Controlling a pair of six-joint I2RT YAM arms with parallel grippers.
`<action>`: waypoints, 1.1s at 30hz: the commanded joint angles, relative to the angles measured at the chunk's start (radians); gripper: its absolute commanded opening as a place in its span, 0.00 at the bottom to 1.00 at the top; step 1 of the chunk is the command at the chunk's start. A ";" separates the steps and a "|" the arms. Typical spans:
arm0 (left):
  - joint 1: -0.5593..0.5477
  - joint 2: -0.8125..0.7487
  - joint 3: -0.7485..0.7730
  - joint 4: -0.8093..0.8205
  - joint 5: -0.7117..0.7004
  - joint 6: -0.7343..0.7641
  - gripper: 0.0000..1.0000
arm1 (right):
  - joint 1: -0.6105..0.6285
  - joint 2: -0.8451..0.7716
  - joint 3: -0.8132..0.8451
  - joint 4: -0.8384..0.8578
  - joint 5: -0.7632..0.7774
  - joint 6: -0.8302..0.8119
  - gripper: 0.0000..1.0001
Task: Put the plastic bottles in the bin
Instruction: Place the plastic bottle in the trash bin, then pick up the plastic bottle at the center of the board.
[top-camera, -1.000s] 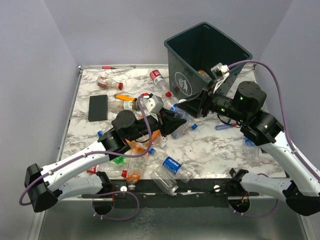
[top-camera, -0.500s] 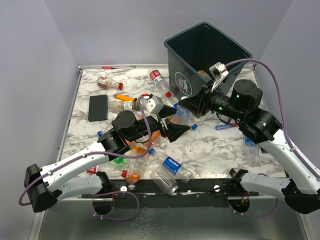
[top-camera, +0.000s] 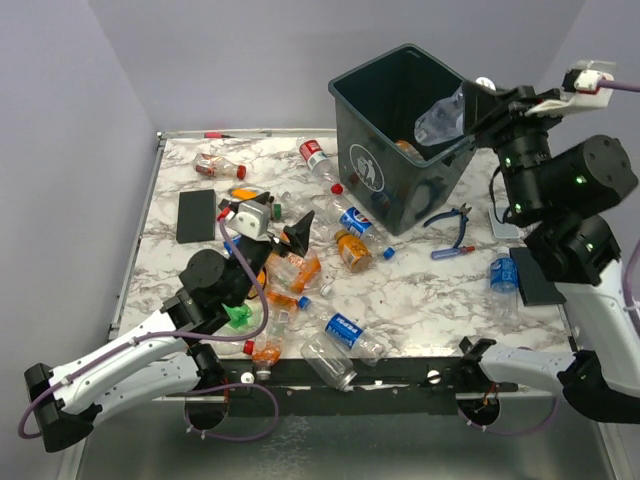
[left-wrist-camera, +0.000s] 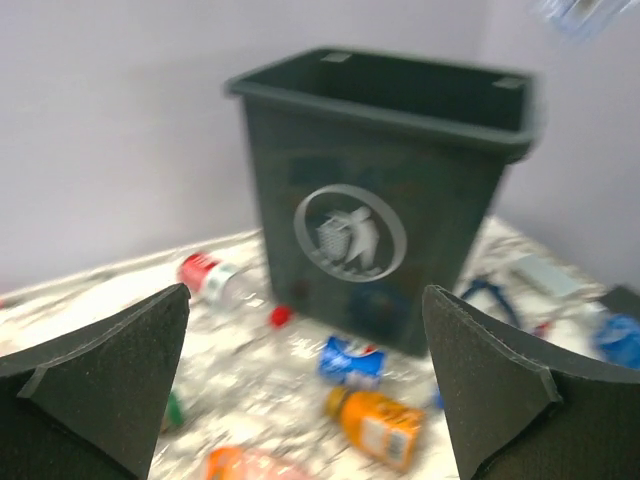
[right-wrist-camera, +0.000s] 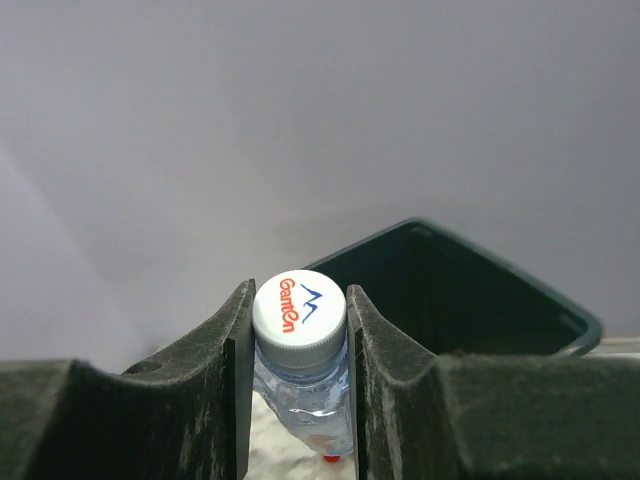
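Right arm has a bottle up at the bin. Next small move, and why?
Probably open the right gripper and let go. It is shut on the neck of the clear bottle, and from above that bottle appears to hang over the mouth of the bin, near its right rim.

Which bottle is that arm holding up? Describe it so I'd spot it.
Find the large dark green-grey plastic bin at the back. Over its rim, the right gripper clamps a clear plastic bottle by its cap end. It alone is airborne, its white cap lettered orange.
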 joint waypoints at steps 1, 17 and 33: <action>-0.001 -0.017 -0.132 0.044 -0.314 0.120 0.99 | -0.067 0.161 0.032 0.140 0.238 -0.162 0.01; 0.000 -0.145 -0.244 0.106 -0.314 0.134 0.99 | -0.397 0.562 0.173 0.023 -0.146 0.208 0.65; 0.000 -0.041 -0.237 0.108 -0.210 0.049 0.99 | -0.395 -0.031 -0.273 0.060 -0.647 0.351 0.86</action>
